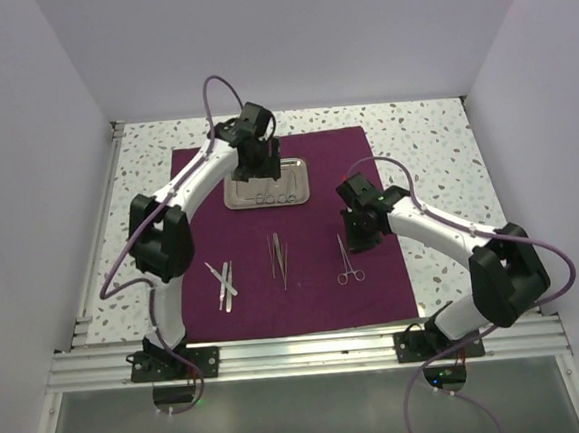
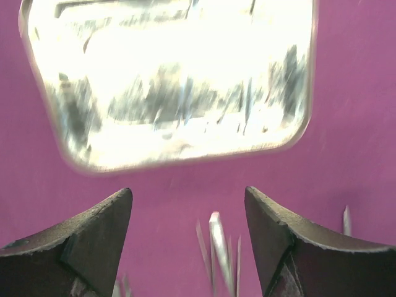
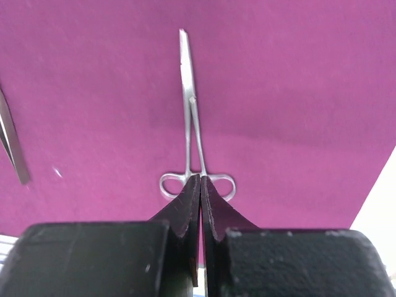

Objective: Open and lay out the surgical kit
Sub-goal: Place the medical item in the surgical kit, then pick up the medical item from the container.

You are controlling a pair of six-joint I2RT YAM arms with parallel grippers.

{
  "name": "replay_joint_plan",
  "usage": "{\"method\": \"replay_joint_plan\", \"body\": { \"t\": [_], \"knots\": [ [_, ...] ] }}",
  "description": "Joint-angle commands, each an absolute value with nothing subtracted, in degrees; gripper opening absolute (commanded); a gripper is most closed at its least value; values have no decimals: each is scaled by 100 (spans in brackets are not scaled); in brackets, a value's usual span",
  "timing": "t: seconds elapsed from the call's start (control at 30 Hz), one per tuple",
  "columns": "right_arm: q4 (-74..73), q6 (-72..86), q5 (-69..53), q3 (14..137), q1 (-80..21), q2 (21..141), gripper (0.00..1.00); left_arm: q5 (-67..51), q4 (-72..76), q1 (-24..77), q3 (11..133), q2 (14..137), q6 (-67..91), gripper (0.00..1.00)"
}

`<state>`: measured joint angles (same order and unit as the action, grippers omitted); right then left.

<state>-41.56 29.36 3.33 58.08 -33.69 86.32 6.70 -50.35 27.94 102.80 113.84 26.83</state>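
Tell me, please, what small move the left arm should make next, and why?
Probably lower the left pincer into the steel tray and close it on one of the ring-handled instruments lying at its near edge. The jaws stand open above the tray, while tweezers and forceps already lie out on the purple cloth, so the tray's contents look like what remains.

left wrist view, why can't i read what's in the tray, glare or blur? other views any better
Left wrist: the steel tray is blown out nearly white by glare and smeared by blur, so its contents are unreadable. Top external: evenly lit, the tray shows without glare but small. Right wrist: sharp, the forceps crisp on the purple cloth.
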Motion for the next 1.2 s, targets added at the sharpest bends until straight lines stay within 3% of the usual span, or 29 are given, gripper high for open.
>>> {"method": "replay_joint_plan", "body": {
  "t": [0.0, 0.13, 0.3, 0.37, 0.4, 0.5, 0.8, 1.0, 1.17],
  "knots": [
    [-3990, 3225, 387, 5564, -3349, 8236, 0, 756, -5140, 2777, 11248, 12013, 2426, 76],
    [-4034, 3339, 316, 5335, -3357, 8051, 0, 703, -5274, 2760, 12058, 12743, 2452, 76],
    [-4341, 3419, 439, 5212, -3357, 7665, 3, 914, -4993, 2760, 11900, 12972, 2400, 73],
    [-4543, 3366, 544, 5282, -3366, 7515, 23, 1019, -4975, 2760, 11909, 13139, 2321, 71],
    [-4622, 3358, 597, 5317, -3358, 7393, 43, 1063, -4957, 2760, 11927, 13183, 2294, 71],
    [-4939, 3261, 746, 5475, -3357, 7243, 63, 1160, -4835, 2751, 11830, 13333, 2215, 68],
    [-5537, 3331, 817, 5730, -3357, 6917, 64, 1353, -3763, 2681, 11540, 13605, 2101, 66],
    [-6073, 3349, 1019, 5924, -3349, 6654, 64, 1582, -3314, 2593, 11935, 14158, 2197, 63],
    [-6346, 3375, 1195, 6047, -3357, 6557, 64, 1556, -3603, 2514, 12997, 15002, 2206, 57]
  ]
}}
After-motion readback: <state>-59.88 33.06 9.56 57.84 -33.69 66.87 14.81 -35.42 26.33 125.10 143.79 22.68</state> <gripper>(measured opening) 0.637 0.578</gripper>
